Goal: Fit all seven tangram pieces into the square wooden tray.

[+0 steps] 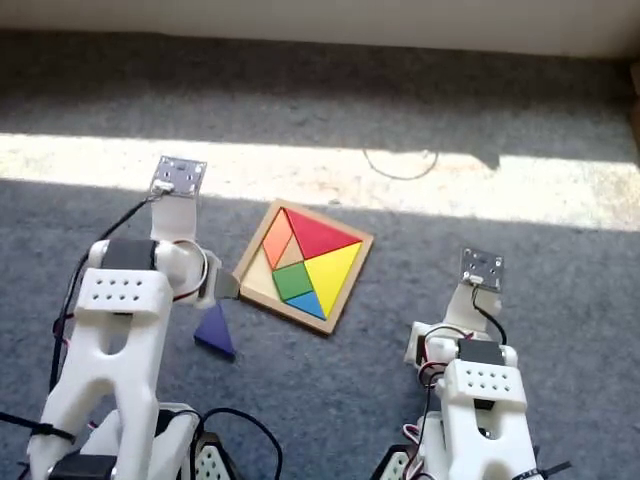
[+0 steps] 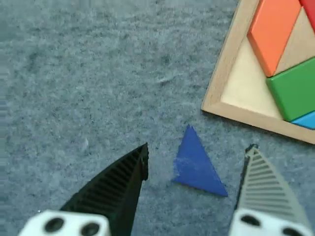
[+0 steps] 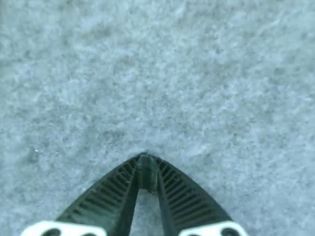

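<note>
Right, my left pincer [image 2: 198, 149] stands apart with the blue triangle [image 2: 197, 169] on the carpet [image 2: 74, 73] between its tips, the tray [image 2: 220, 93] just beyond; my right pincer [image 3: 145, 158] looks pressed together over grey carpet.

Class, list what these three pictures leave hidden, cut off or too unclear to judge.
- Left wrist view: the frame's edges cut off most of the tray.
- High view: the tan patch in the tray is too small to call piece or bare floor.
- High view: the left gripper is partly hidden behind its own arm.
- Right wrist view: whether the right gripper touches the carpet cannot be told.
</note>
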Motion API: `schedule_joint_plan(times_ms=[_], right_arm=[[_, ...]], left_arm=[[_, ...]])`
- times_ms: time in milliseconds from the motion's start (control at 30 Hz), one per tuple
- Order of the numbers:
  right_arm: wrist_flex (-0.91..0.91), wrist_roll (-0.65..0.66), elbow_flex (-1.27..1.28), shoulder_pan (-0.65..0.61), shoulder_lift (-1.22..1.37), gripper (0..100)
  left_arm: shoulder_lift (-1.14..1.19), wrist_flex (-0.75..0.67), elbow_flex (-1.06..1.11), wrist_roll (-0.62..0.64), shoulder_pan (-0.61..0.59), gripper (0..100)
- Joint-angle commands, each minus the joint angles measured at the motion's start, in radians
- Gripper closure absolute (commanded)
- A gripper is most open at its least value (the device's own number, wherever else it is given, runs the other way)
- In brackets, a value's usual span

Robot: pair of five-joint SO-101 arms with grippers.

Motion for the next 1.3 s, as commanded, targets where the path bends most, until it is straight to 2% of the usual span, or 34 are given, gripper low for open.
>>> schedule_joint_plan(times_ms=[0, 333, 500, 733, 833, 1133, 1267], right_arm=[[-0.013, 0.011, 0.004, 0.01, -0.01, 99.3], [-0.013, 0.011, 0.004, 0.01, -0.01, 99.3], [-0.013, 0.011, 0.004, 0.01, -0.01, 99.3], [-0.013, 0.011, 0.004, 0.01, -0.01, 99.3], [-0.013, 0.011, 0.004, 0.01, -0.01, 99.3], [-0.013, 0.011, 0.004, 0.01, -0.01, 99.3], [-0.013, 0.011, 0.004, 0.01, -0.01, 99.3]], left_arm=[[-0.044, 0.04, 0.074, 0.009, -0.016, 69], [-0.03, 0.021, 0.186, 0.009, -0.015, 69], [0.147, -0.064, 0.203, 0.009, -0.012, 69], [0.355, -0.058, 0.051, 0.032, -0.016, 70], [0.361, -0.061, 0.033, 0.089, -0.016, 70], [0.363, -0.091, 0.008, 0.092, -0.035, 70], [0.369, -0.091, 0.013, 0.087, -0.025, 76]])
